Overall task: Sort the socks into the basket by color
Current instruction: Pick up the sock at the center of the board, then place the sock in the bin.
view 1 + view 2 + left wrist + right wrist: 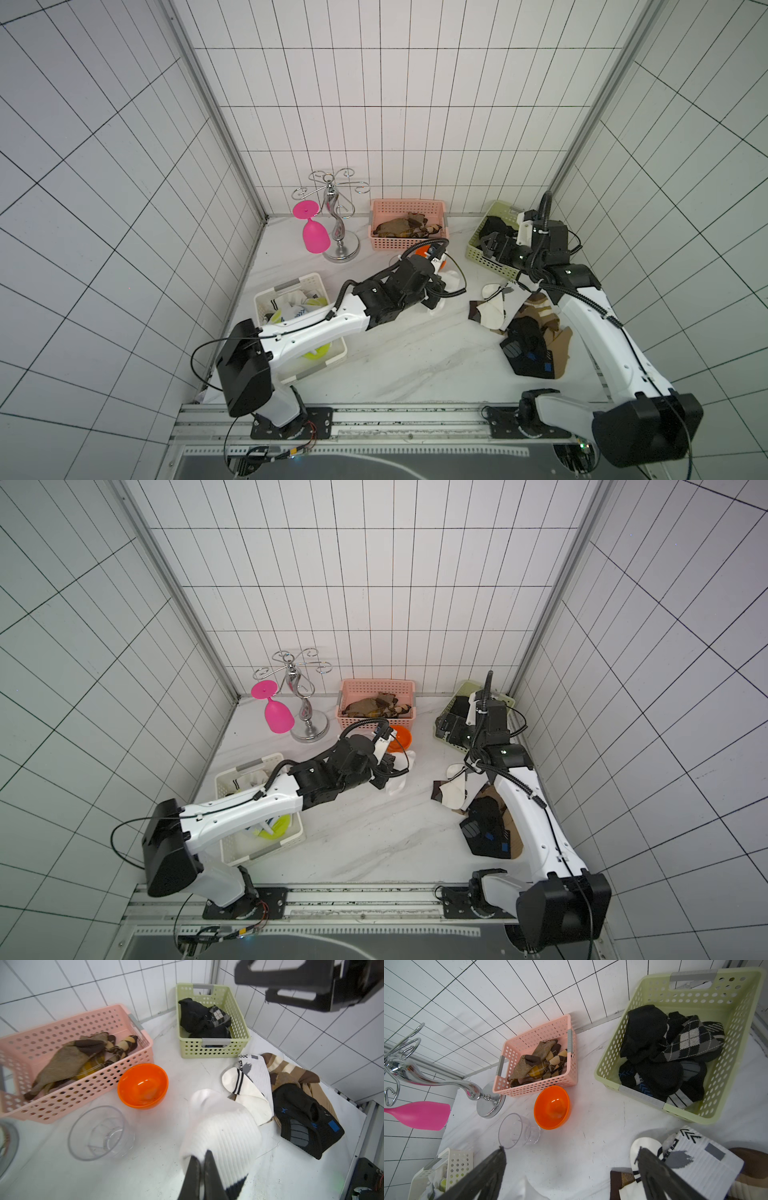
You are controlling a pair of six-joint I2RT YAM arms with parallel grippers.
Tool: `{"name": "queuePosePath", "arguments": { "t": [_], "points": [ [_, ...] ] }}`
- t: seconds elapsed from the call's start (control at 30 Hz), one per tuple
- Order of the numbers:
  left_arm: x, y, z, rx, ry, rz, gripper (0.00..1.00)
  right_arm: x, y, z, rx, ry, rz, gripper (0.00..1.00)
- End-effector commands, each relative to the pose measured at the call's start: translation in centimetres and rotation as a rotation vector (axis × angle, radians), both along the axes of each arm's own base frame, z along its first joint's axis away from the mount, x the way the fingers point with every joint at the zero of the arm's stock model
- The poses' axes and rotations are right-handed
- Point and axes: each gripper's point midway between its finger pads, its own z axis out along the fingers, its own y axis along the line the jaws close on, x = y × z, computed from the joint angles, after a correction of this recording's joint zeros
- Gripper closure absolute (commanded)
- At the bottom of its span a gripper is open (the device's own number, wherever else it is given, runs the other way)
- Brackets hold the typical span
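Note:
My left gripper (201, 1154) is shut on the ribbed cuff of a white sock (220, 1124), which hangs over the middle of the table (452, 279). My right gripper (570, 1149) is open and holds nothing; it hovers by the near edge of the green basket (496, 208), which holds black socks (654, 1059). A pink basket (409, 205) at the back holds brown argyle socks (79, 1057). The white basket (266, 295) at the left holds white socks with neon yellow. A loose pile of white, brown and black socks (528, 336) lies at the right under my right arm.
An orange bowl (143, 1086) and a clear plastic cup (101, 1132) stand in front of the pink basket. A chrome glass rack (338, 224) with a pink wine glass (313, 235) hanging from it stands at the back left. Tiled walls close in three sides.

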Motion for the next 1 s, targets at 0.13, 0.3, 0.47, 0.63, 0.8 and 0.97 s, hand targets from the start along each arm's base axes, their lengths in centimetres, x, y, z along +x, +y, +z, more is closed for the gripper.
{"name": "queuePosePath", "arguments": {
  "t": [0.13, 0.3, 0.47, 0.63, 0.8, 0.97],
  "points": [
    [0.7, 9.2, 4.0, -0.070, -0.023, 0.289, 1.00, -0.5, 0.0, -2.8, -0.003, 0.059, 0.014, 0.00],
    [0.3, 15.4, 4.5, -0.043, -0.012, 0.481, 1.00, -0.3, 0.2, -3.4, 0.004, 0.071, 0.023, 0.01],
    [-0.1, 22.3, 3.7, -0.048, 0.061, 0.684, 1.00, -0.2, 0.4, -4.1, 0.009, 0.087, 0.032, 0.00],
    [-1.2, 28.6, 2.6, -0.057, 0.110, 0.870, 1.00, -0.1, 0.6, -4.8, 0.014, 0.101, 0.041, 0.00],
    [-2.7, 33.2, 0.7, -0.072, 0.170, 1.011, 1.00, -0.1, 0.8, -5.3, 0.017, 0.114, 0.047, 0.01],
    [-3.1, 35.6, -1.9, -0.083, 0.247, 1.073, 1.00, -0.1, 1.0, -5.9, 0.021, 0.123, 0.055, 0.00]
  ]
}}
